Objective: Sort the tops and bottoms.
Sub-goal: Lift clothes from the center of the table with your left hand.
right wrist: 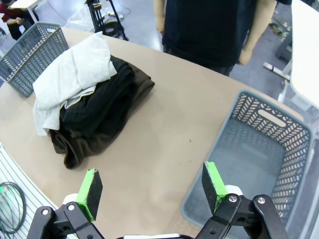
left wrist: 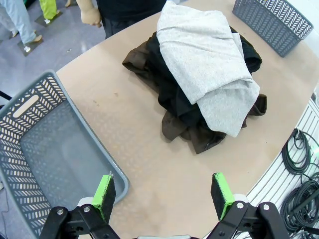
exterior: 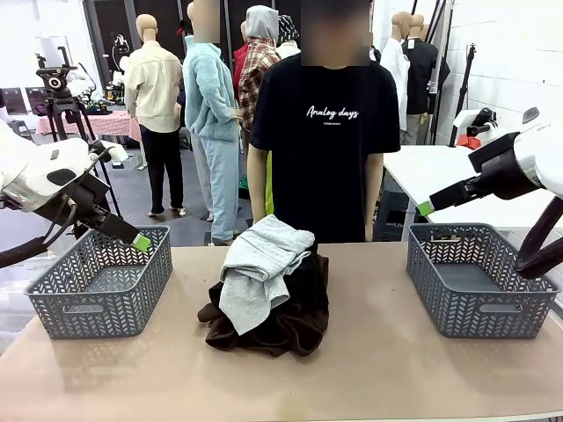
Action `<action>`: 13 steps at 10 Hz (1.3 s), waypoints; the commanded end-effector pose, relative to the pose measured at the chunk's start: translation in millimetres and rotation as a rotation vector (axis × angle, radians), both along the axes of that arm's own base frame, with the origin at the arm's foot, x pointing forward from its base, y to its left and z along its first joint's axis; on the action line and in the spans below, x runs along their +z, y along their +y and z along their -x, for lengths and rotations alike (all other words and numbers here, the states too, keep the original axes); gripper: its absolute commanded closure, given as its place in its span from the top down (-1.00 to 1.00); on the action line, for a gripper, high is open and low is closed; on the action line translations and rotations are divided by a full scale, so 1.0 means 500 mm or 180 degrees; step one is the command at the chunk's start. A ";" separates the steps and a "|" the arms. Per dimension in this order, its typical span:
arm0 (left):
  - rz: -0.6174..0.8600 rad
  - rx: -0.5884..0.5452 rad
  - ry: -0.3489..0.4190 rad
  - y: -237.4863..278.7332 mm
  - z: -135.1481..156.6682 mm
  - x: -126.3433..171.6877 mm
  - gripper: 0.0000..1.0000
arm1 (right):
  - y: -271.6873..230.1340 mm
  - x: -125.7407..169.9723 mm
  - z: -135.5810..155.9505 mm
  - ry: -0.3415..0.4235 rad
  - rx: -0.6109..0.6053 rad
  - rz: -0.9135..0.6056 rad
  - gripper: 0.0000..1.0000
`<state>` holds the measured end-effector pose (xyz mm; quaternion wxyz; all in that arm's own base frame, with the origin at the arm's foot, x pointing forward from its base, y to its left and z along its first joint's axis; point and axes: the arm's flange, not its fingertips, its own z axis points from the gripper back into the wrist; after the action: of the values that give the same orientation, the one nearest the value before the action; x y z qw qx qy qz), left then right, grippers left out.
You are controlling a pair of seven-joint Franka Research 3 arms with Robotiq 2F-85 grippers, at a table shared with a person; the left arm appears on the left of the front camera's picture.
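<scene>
Both pairs of jaws stand spread wide and empty. The left gripper [left wrist: 162, 193] hangs at the rim of the left lattice basket [left wrist: 17, 164], the right gripper [right wrist: 152, 186] just beside the right lattice basket [right wrist: 294, 149]. Between the baskets, on the table [exterior: 387, 369], the pale grey-white top [exterior: 262, 264] lies draped over the heap of dark bottoms [exterior: 290, 327]. A deep pinch would likely catch black fabric underneath and drag both kinds into one basket. Trailing folds might also snag a rim.
</scene>
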<state>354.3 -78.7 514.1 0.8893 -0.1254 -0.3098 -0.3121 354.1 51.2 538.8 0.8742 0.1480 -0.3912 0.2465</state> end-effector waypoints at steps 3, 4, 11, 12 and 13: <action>-0.0118 -0.0051 0.0003 -0.027 -0.015 0.000 1.00 | 0.002 -0.001 -0.001 0.0004 -0.0002 -0.0050 1.00; -0.0303 -0.0083 0.0036 -0.058 -0.030 0.002 1.00 | 0.002 -0.001 -0.001 0.0004 -0.0002 -0.0050 1.00; -0.0506 -0.0375 0.0050 -0.189 -0.094 0.003 1.00 | 0.002 -0.001 -0.001 0.0004 -0.0002 -0.0050 1.00; -0.0506 -0.0375 0.0050 -0.189 -0.094 0.003 1.00 | 0.002 -0.001 -0.001 0.0004 -0.0002 -0.0050 1.00; -0.0506 -0.0375 0.0050 -0.189 -0.094 0.003 1.00 | 0.002 -0.001 -0.001 0.0004 -0.0002 -0.0050 1.00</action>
<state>408.2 -178.2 515.8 0.8796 -0.0753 -0.2677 -0.3861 353.8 51.9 539.2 0.8740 0.1474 -0.3915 0.2473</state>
